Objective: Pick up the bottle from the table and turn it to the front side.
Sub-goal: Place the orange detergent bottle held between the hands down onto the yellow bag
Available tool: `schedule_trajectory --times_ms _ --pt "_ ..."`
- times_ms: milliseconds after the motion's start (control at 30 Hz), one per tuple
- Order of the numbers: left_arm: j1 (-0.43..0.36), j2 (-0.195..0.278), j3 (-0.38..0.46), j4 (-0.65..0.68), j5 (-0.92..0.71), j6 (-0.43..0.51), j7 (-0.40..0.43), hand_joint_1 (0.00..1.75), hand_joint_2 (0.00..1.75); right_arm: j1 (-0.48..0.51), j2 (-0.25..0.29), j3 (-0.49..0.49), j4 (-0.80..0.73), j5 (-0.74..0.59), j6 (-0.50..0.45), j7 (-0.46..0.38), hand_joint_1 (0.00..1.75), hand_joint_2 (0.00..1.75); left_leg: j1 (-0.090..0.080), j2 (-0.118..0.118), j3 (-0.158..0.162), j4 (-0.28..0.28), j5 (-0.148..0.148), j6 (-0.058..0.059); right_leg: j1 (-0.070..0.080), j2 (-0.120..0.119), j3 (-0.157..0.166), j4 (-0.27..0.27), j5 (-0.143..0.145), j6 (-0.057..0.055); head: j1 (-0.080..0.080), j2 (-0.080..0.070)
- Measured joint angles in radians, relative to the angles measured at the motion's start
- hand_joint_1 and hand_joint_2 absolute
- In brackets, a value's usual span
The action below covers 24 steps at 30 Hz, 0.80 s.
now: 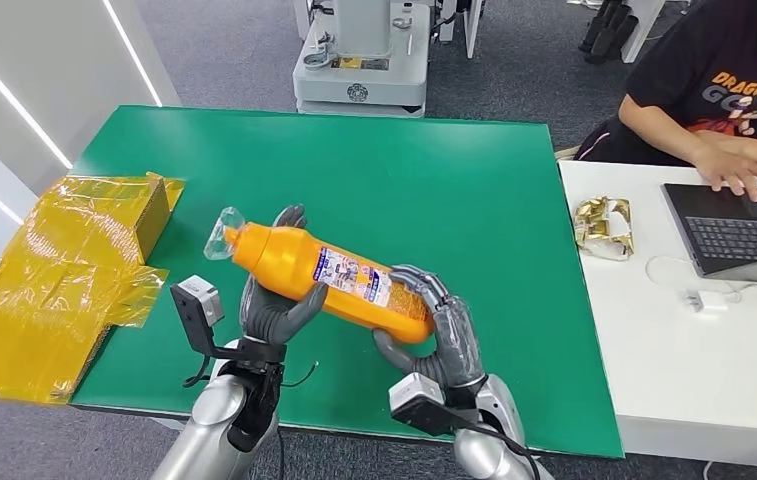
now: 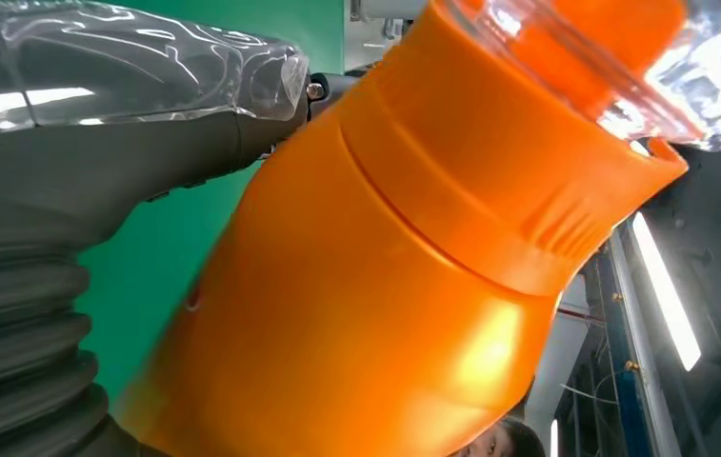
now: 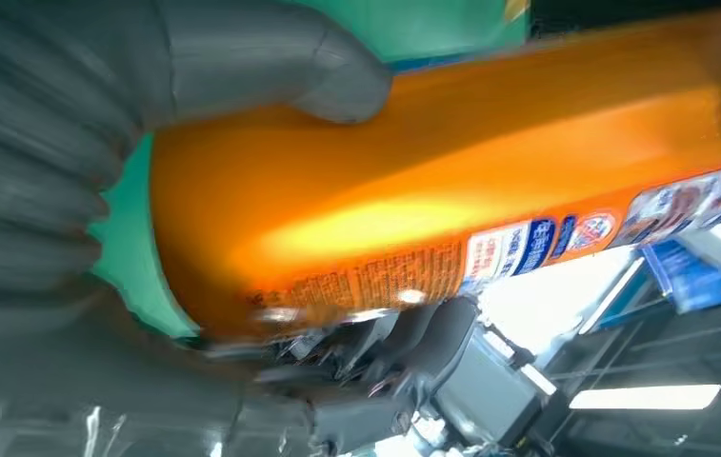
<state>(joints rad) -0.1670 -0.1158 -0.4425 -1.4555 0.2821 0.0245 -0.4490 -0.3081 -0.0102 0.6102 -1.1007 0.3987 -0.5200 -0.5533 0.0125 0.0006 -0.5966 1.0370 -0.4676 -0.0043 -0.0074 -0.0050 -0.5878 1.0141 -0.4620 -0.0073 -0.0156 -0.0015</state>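
Bright orange bottle [image 1: 326, 277] with a clear cap [image 1: 221, 234] and a white-and-blue printed label [image 1: 356, 277], held in grey left hand [image 1: 276, 300] and grey right hand [image 1: 434, 330] on silver arms. Solid green table [image 1: 454, 180] underneath. Translucent yellow wrapped cardboard [image 1: 64, 270] at left. White table [image 1: 694, 360] at right, with crinkled gold foil [image 1: 602, 226] and dark grey laptop [image 1: 739, 230]. Black shirt [image 1: 724, 70] with orange lettering far right.

Left hand [image 1: 272, 305] fingers curled in a grip, right hand [image 1: 441, 335] likewise, arms bent inward
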Motion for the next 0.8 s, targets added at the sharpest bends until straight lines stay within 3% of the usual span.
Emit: schedule_trajectory --times_ms 800 --pt "0.008 0.001 0.0 0.006 0.015 0.014 0.0 0.0 1.75 -0.018 0.003 0.031 0.073 0.011 0.065 0.107 1.75 1.75 0.0 0.0 0.0 0.0 0.0 0.0 0.0 0.0 0.0 0.0 0.0 0.0 0.0 0.0"
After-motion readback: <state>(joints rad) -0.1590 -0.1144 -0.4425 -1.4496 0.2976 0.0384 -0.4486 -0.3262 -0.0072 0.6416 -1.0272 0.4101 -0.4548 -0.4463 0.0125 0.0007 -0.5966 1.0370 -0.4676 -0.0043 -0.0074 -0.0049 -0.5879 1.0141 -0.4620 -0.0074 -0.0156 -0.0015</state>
